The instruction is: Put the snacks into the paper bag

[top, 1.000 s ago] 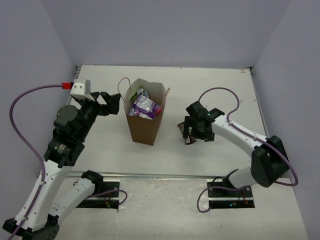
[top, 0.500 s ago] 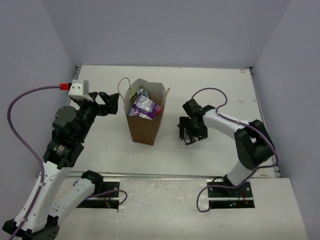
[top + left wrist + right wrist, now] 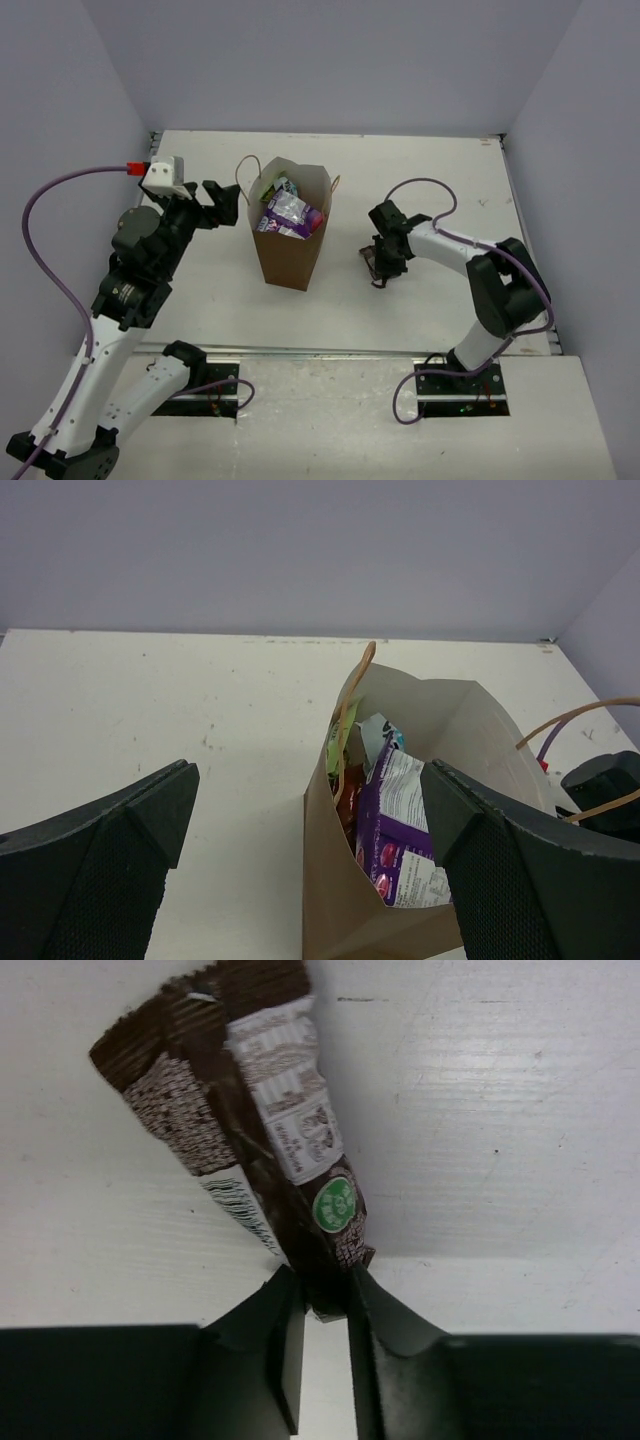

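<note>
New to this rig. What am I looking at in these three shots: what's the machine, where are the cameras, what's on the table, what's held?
Two robot arms are bolted at the near edge of a table, each ending in a two-finger gripper. The wide picture comes from a fixed camera above and behind them. The other two come from cameras on the wrists, so each shows its own fingers. On the table stands a brown paper bag with snacks inside, a purple packet among them. The left gripper hangs open beside the bag, holding nothing. The right gripper is down at the table, to the bag's right, pinched shut on one end of a brown packet that seems to lie on the surface.
</note>
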Tool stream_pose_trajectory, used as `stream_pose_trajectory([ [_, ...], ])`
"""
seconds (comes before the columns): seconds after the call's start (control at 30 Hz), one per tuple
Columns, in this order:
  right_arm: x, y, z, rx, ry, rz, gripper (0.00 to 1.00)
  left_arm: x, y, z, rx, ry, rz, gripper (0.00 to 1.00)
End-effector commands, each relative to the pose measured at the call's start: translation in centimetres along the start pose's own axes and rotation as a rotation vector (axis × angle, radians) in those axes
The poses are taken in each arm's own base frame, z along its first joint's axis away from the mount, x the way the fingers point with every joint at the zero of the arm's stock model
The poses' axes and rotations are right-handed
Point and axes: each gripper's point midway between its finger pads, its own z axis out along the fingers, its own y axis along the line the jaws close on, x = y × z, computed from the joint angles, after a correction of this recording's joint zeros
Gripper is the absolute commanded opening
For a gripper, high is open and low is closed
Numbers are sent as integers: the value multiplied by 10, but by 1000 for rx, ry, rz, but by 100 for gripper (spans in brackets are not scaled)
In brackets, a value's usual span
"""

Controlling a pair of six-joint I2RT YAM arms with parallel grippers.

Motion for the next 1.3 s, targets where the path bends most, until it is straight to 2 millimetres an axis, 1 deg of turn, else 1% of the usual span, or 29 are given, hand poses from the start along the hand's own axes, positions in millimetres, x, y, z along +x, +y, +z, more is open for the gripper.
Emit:
stream_pose_trajectory([
  [0.0, 4, -5, -7, -9, -30, 30, 16, -18, -5, 3, 14, -58, 10, 100],
  [0.03, 2, -3, -14, -24, -50, 39, 12, -18, -5, 4, 17, -59, 10, 100],
  [0.1, 4, -3, -21, -35, -58, 60, 10, -18, -7, 5, 26, -57, 9, 100],
  [0.13, 4, -2, -29, -49, -72, 70, 7, -19, -8, 5, 29, -61, 7, 100],
  [0.2, 3, -2, -41, -58, -87, 89, 7, -19, -9, 6, 35, -61, 5, 100],
  [0.23, -1, 0, -53, -80, -120, 97, 6, -20, -10, 6, 39, -63, 5, 100],
  [0.33, -10, 5, -82, -121, -175, 113, 7, -20, -11, 6, 43, -62, 3, 100],
  [0.4, -25, 12, -117, -172, -257, 102, 8, -18, -12, 6, 47, -58, 1, 100],
  [0.43, -30, 15, -130, -189, -287, 91, 8, -18, -12, 6, 50, -58, 1, 100],
  [0.47, -37, 16, -148, -205, -338, 72, 8, -17, -12, 6, 52, -57, -5, 100],
  [0.5, -51, 22, -174, -235, -395, 65, 8, -17, -12, 5, 53, -57, -8, 100],
  [0.57, -64, 30, -204, -268, -466, 39, 8, -15, -13, 5, 59, -54, -17, 100],
  [0.6, -79, 38, -234, -305, -529, 33, 8, -14, -14, 5, 62, -52, -19, 100],
  [0.63, -84, 44, -248, -324, -556, 14, 8, -14, -15, 5, 65, -51, -22, 100],
  [0.67, -97, 54, -283, -373, -628, 8, 8, -15, -15, 4, 69, -53, -27, 100],
  [0.73, -104, 69, -300, -396, -638, -23, 8, -15, -16, 4, 70, -52, -29, 100],
  [0.77, -113, 78, -332, -439, -697, -34, 8, -16, -15, 4, 66, -55, -29, 100],
  [0.8, -114, 89, -331, -442, -673, -58, 8, -17, -14, 3, 63, -59, -30, 100],
  [0.83, -115, 98, -339, -464, -680, -82, 8, -17, -14, 3, 60, -61, -32, 100],
  [0.87, -120, 106, -365, -508, -728, -89, 8, -18, -12, 2, 53, -64, -31, 100],
  [0.9, -118, 117, -374, -535, -733, -111, 8, -18, -12, 1, 52, -68, -31, 100],
  [0.93, -120, 127, -373, -551, -724, -129, 8, -20, -11, 0, 47, -73, -32, 100],
  [0.97, -123, 134, -389, -588, -752, -134, 8, -20, -11, -1, 46, -74, -32, 100],
  [1.0, -124, 141, -393, -614, -756, -143, 8, -20, -10, -1, 44, -74, -32, 100],
  [1.03, -127, 149, -390, -632, -742, -147, 8, -20, -10, -2, 43, -76, -32, 100],
  [1.1, -131, 158, -397, -662, -758, -149, 7, -22, -9, -3, 40, -81, -33, 100],
  [1.13, -131, 166, -395, -683, -745, -160, 7, -22, -9, -4, 38, -82, -32, 100],
  [1.2, -133, 177, -403, -730, -753, -173, 6, -24, -8, -6, 35, -89, -30, 100],
  [1.27, -134, 188, -402, -762, -740, -191, 5, -25, -7, -7, 31, -93, -25, 100],
])
